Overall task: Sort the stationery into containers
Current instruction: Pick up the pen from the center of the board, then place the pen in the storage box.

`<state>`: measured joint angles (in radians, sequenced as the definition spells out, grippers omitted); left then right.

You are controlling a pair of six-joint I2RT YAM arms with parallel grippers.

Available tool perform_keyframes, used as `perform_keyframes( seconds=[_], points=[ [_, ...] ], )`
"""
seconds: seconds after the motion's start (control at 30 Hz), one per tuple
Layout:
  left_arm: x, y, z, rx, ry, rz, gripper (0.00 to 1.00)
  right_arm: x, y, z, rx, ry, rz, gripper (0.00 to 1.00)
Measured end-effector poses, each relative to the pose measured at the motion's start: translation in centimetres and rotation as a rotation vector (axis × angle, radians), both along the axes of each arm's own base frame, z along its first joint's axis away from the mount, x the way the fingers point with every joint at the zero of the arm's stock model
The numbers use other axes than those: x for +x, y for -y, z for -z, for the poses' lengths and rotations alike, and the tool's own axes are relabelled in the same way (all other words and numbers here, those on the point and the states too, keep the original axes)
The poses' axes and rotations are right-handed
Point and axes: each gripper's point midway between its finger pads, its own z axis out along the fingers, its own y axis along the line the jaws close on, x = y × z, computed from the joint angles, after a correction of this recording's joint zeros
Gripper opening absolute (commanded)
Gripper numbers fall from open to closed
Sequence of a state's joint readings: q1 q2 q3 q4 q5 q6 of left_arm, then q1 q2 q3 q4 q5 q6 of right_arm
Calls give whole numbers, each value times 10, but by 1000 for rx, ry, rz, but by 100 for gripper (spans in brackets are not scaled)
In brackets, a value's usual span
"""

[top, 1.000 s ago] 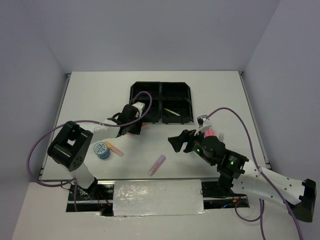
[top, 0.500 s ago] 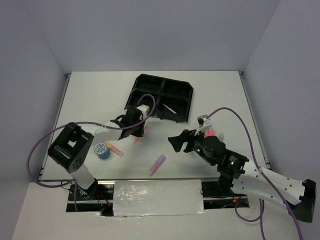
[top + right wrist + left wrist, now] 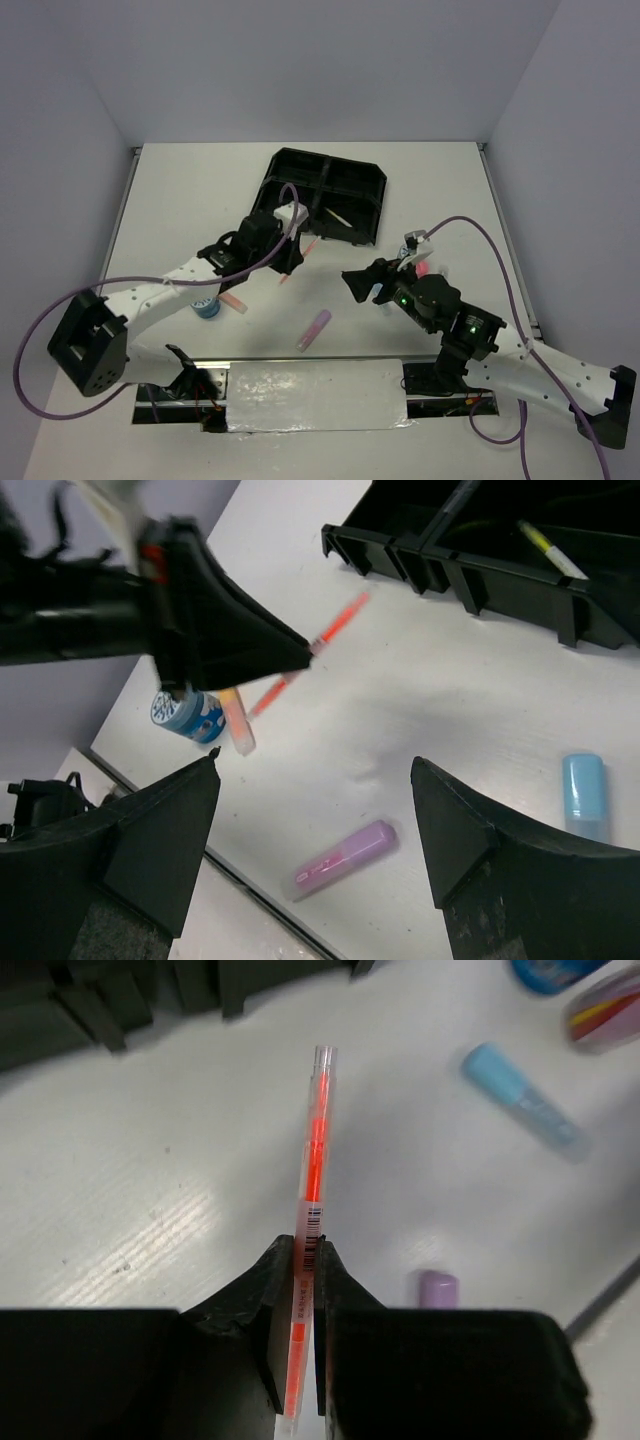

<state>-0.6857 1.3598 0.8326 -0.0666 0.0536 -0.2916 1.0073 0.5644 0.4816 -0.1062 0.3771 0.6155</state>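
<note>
My left gripper [image 3: 287, 254] is shut on a thin orange-red pen [image 3: 298, 258] and holds it just near of the black tray [image 3: 380, 185]. In the left wrist view the pen [image 3: 315, 1150] sticks out forward from between the shut jaws [image 3: 303, 1260]. My right gripper [image 3: 362, 285] is open and empty, above a purple marker [image 3: 345, 858]. The tray holds a yellow pen [image 3: 338, 219].
A blue-and-white tape roll [image 3: 205, 305] and an orange marker [image 3: 232, 300] lie at the left. The purple marker [image 3: 315, 330] lies near the front edge. A light blue marker [image 3: 583, 792] and a pink-capped bottle [image 3: 420, 265] are by my right arm.
The tray has been pushed askew, turned out of square. My left gripper has moved right and forward with the pen, and the arm has stretched out. The right arm barely moved.
</note>
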Motion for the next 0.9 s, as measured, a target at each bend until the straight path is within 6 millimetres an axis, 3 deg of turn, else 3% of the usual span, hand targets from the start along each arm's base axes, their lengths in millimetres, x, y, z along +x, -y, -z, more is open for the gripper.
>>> perform_keyframes(
  seconds=[0.2,0.33,0.43,0.57,0.73,0.83,0.9],
  points=[
    [19,22,-93,-169,186,21,0,-1,17,-12,21,34,43,85],
    [51,36,-144,-274,235,-96,0,-2,30,-24,39,57,80,85],
    [78,50,-166,-393,218,-219,0,-3,40,-32,51,74,103,85],
    [109,64,-159,-579,132,-411,0,-6,53,-42,67,93,130,85],
    [145,82,-112,-700,34,-624,0,-12,68,-62,103,117,148,85],
    [152,94,-87,-706,19,-725,0,-14,75,-72,120,127,157,85],
    [151,103,-82,-718,34,-783,2,-16,78,-75,123,129,160,85]
  ],
)
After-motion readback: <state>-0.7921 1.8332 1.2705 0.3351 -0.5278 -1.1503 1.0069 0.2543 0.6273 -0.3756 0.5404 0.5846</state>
